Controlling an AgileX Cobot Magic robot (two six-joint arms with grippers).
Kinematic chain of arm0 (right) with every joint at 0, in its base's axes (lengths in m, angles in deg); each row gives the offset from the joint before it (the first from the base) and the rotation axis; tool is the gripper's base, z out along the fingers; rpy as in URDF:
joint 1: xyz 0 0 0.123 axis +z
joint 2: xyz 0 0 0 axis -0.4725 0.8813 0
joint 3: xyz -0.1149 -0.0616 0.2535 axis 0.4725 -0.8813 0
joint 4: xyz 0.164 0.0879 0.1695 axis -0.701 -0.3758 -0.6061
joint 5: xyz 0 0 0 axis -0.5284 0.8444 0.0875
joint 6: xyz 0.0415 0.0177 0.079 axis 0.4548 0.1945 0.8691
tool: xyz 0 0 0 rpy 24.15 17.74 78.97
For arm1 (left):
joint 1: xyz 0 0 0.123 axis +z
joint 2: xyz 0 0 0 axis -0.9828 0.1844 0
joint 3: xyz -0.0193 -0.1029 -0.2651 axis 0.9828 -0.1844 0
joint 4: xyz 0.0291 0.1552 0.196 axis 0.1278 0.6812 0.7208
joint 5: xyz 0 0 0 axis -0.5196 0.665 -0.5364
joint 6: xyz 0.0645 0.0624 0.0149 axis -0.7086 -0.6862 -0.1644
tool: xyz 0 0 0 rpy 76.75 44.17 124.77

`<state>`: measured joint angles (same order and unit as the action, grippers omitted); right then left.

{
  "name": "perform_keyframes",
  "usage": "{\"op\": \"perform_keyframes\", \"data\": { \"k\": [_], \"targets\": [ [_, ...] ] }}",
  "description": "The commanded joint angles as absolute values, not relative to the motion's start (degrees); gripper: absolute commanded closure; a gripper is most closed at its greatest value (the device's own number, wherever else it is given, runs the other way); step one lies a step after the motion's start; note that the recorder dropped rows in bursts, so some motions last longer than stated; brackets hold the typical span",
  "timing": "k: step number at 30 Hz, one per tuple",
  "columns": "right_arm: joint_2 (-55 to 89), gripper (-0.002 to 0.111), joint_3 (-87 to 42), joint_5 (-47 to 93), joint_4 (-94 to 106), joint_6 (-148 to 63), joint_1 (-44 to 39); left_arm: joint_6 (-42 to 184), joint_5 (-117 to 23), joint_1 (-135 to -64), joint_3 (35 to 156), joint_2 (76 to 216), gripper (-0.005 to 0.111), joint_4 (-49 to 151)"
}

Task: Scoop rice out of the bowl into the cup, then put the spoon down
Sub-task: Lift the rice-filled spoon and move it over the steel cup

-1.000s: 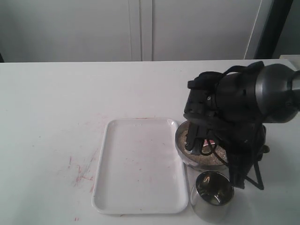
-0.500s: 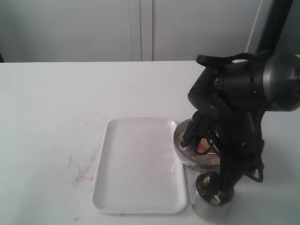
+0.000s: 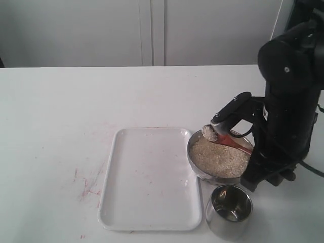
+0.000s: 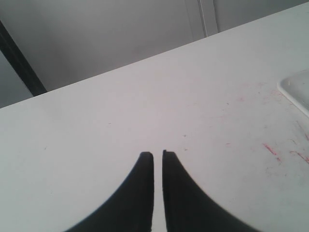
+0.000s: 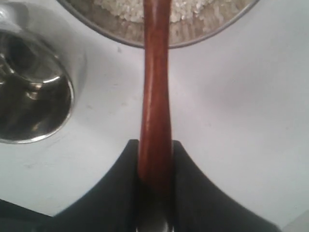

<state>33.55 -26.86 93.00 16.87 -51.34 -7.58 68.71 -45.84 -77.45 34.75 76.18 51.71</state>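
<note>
Left gripper [image 4: 158,154]: its two dark fingers are drawn almost together, with only a thin slit between them and nothing in it. It hangs over bare table, and I cannot place it against the bowl.
Table [image 3: 61,111]: white, and it carries everything here.
Red smears [image 3: 88,185]: thin scratchy marks on the table, well to the left of the bowl.
Tray [image 3: 109,177]: white with rounded corners, lying flat just left of the bowl. Its right rim is close against the bowl's side.
Bowl [image 3: 189,150]: shiny steel, sitting flat on the table.
Rice [image 3: 220,158]: white grains fill the bowl, and a small heap rides on the spoon.
Spoon [image 3: 233,143]: reddish-brown wood. Its loaded end is raised over the bowl's far-left rim, and the handle slants across the rice toward the bowl's right side.
Cup [image 3: 230,205]: small steel cylinder, upright, just in front of the bowl toward its right. I cannot tell whether the two touch.
Right gripper [image 5: 155,145]: pinching the end of the spoon handle between both fingers, just off the bowl's right edge. The dark arm stands tall above it.
</note>
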Motion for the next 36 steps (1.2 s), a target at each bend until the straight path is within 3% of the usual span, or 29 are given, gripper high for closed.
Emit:
{"op": "perform_keyframes", "data": {
  "k": [1,22,36],
  "targets": [
    [29.51,0.108,-26.78,93.23,13.25,-52.19,-8.25,68.79,-46.18,-77.85,35.11,76.24,0.092,51.21],
    [0.71,0.108,-39.87,93.23,5.25,-44.13,-8.25,68.79,-46.18,-77.85,35.11,76.24,0.092,51.21],
    [-1.83,0.108,-51.74,93.23,8.87,-49.66,-8.02,68.79,-46.18,-77.85,35.11,76.24,0.092,51.21]
  ]
}}
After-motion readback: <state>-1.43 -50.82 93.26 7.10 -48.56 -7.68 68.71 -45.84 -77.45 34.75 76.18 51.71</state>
